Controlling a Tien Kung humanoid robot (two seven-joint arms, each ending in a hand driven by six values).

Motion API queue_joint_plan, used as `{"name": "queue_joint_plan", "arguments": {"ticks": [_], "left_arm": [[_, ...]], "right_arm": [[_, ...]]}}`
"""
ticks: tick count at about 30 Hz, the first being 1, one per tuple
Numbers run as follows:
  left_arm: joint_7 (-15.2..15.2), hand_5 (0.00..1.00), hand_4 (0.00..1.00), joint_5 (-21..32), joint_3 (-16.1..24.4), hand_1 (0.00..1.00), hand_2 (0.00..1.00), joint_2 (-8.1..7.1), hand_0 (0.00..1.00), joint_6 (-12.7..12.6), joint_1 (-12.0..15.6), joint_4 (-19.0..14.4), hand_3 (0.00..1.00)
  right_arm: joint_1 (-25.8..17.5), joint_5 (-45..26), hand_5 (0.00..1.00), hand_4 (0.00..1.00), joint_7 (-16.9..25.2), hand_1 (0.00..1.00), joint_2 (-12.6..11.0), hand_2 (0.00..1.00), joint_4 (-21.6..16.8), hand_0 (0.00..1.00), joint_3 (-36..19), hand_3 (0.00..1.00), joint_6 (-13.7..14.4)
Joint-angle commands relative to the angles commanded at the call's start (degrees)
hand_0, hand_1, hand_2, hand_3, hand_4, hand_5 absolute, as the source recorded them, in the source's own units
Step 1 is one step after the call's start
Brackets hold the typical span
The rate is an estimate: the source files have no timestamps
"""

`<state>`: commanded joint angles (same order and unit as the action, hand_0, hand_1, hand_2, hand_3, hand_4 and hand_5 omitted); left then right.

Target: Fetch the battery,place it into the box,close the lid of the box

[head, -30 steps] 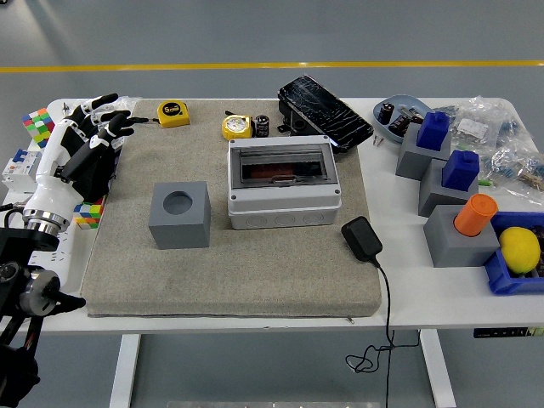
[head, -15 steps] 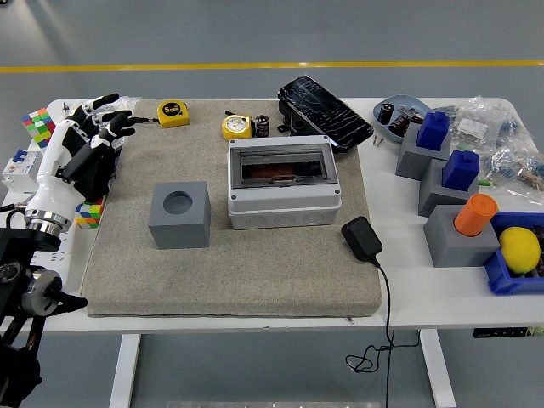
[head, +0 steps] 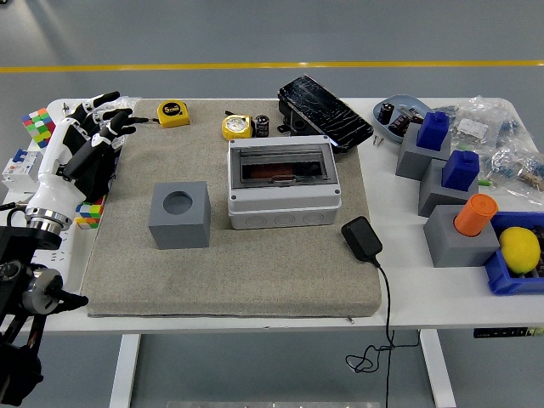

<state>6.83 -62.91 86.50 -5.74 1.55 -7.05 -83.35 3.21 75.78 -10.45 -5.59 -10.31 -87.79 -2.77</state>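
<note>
Nothing of the task looks done yet: the left hand [head: 95,123] hangs at the upper left of the frame, fingers [head: 119,115] spread and empty. The battery [head: 262,126] stands at the top centre of the worktop [head: 399,280], just beyond the box [head: 284,183], whose clear lid is shut.

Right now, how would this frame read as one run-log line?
left hand: open, at mat's far-left corner | right hand: not in view | battery: untouched beyond box | lid: looks closed

Grey box [head: 284,184], clear lid down; small black battery [head: 262,126] behind it.
</note>
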Motion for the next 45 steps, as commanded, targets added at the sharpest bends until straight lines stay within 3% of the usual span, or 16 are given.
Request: {"name": "queue_joint_plan", "arguments": {"ticks": [45], "left_arm": [[-0.17,0.403,0.998,0.19,-0.60,0.626,0.621,-0.74,0.584,0.37,-0.10,0.25,0.732]], "right_arm": [[-0.76,-0.25,0.551,0.998,0.47,0.706,0.72,0.708,0.00,0.741,-0.61,0.701,-0.10]]}}
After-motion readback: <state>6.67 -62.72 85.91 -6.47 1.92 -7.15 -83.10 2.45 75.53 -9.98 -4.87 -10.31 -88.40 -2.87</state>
